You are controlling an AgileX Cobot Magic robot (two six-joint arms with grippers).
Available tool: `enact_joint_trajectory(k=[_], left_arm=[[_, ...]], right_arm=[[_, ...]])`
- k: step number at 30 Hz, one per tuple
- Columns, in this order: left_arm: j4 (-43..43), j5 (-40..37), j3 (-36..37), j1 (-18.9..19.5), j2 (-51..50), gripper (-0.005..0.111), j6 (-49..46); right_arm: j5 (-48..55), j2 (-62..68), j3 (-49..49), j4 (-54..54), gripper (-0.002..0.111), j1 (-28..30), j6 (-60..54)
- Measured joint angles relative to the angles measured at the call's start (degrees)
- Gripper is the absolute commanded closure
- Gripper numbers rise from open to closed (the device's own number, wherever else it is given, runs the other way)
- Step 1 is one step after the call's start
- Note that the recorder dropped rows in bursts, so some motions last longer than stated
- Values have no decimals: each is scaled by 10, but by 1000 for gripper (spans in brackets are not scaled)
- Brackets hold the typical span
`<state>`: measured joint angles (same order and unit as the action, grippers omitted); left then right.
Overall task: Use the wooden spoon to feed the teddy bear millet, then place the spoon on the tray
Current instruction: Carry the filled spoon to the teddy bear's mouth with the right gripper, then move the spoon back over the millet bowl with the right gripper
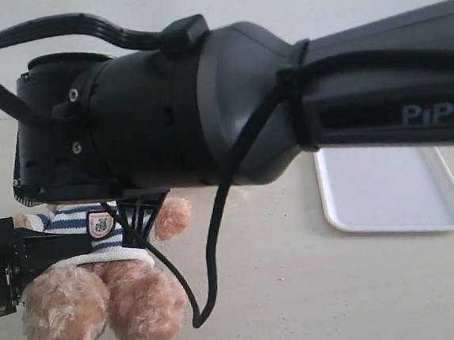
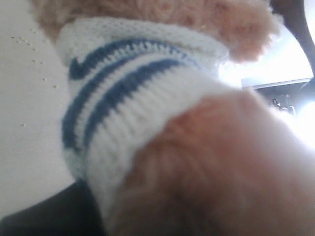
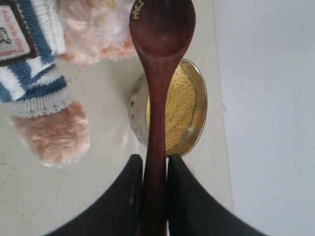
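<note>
The teddy bear (image 1: 102, 292) sits at the lower left of the exterior view, fluffy, in a striped shirt with a chest badge. My left gripper (image 1: 74, 244) is shut across its waist from the left; in the left wrist view the bear's striped shirt (image 2: 123, 93) and fur fill the picture. My right gripper (image 3: 155, 160) is shut on the handle of the wooden spoon (image 3: 160, 54). The spoon's bowl holds a few grains and points toward the bear's head. Under the spoon stands a steel bowl of millet (image 3: 177, 105). The white tray (image 1: 388, 192) lies at the right.
My right arm's big black wrist (image 1: 205, 100) blocks the middle of the exterior view and hides the spoon and the steel bowl there. Stray grains (image 2: 29, 44) dot the beige table. A dangling black cable (image 1: 212, 275) hangs beside the bear.
</note>
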<state>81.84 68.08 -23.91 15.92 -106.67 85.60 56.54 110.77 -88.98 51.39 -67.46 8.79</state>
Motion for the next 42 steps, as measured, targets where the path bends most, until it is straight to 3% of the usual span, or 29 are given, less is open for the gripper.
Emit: enact_joint_trajectory(k=[9, 13, 21, 28, 42], left_arm=[[-34, 0, 0, 0, 0, 102, 3], [-54, 0, 0, 0, 0, 102, 37], [-58, 0, 0, 0, 0, 102, 51], [-71, 0, 0, 0, 0, 102, 79], [-112, 0, 0, 0, 0, 102, 97]], right_arm=[[23, -32, 0, -37, 109, 16, 8], [-9, -83, 0, -130, 109, 75, -15], [6, -121, 0, -354, 109, 220, -174], [6, -121, 0, -483, 109, 294, -259], [-10, -121, 0, -570, 109, 321, -306]])
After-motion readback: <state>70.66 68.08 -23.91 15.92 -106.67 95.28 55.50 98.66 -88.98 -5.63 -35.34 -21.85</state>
